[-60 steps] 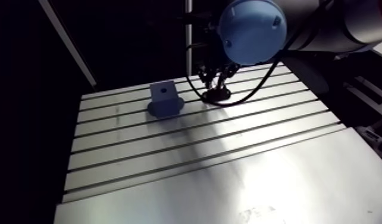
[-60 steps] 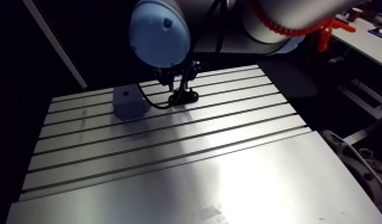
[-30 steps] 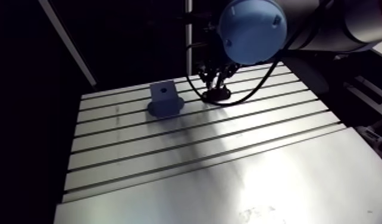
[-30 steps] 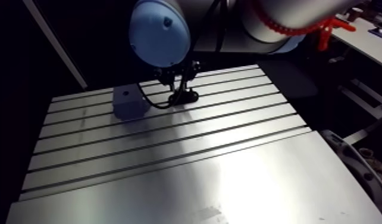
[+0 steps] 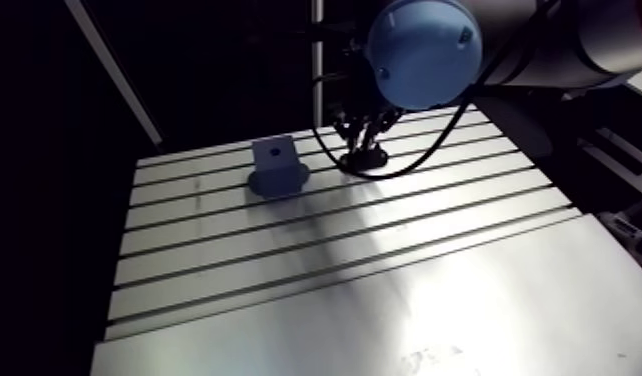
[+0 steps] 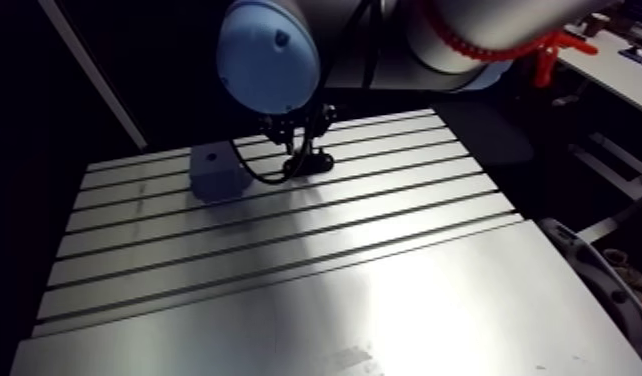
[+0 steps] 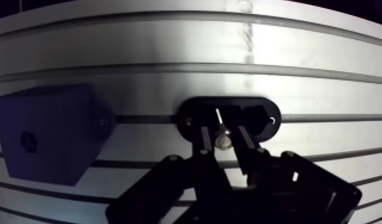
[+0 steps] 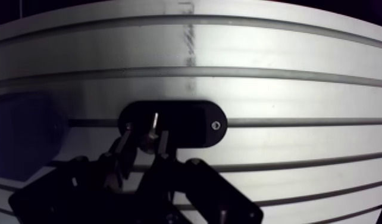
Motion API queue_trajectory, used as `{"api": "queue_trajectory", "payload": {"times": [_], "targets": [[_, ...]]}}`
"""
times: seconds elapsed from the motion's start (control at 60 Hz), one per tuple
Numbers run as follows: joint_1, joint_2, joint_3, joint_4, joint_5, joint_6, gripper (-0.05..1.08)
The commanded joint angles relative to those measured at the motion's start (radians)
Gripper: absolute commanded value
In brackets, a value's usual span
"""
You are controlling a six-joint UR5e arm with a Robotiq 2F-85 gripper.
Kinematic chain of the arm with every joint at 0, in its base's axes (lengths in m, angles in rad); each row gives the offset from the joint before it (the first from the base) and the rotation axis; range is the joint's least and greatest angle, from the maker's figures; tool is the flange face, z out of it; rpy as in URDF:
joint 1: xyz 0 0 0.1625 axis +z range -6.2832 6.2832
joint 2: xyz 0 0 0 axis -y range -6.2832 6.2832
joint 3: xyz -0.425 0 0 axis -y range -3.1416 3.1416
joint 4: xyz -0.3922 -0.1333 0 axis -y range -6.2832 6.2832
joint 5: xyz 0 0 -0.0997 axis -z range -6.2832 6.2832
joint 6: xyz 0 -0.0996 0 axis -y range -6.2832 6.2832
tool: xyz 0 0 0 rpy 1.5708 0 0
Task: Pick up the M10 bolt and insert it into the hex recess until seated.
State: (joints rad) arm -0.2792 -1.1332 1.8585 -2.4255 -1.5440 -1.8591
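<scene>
In the wrist view a small metal M10 bolt [image 7: 221,139] stands in a black oval holder [image 7: 262,114] on the slotted table. My gripper [image 7: 222,132] is down over the holder, its two fingers [image 7: 206,142] pressed close on either side of the bolt's head. Beside the holder sits a dark blue block [image 7: 50,137] with a hex recess [image 7: 28,141] in its face. In the arm view the gripper [image 5: 363,135] hangs over the holder [image 5: 365,159], with the block [image 5: 275,166] to its left.
The slotted aluminium table [image 5: 325,250] stretches wide toward the front, with parallel grooves across it. Its left edge [image 5: 135,200] drops into darkness. The arm's large blue joint cap [image 5: 425,50] hangs above the holder.
</scene>
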Motion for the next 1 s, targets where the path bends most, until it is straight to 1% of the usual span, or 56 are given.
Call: {"api": "queue_trajectory", "payload": {"times": [0.017,1.0], "targets": [[0.0,-0.001,0.0,0.001,-0.001,0.001,0.66],[0.0,0.002,-0.003,0.002,-0.001,-0.001,0.71]]}}
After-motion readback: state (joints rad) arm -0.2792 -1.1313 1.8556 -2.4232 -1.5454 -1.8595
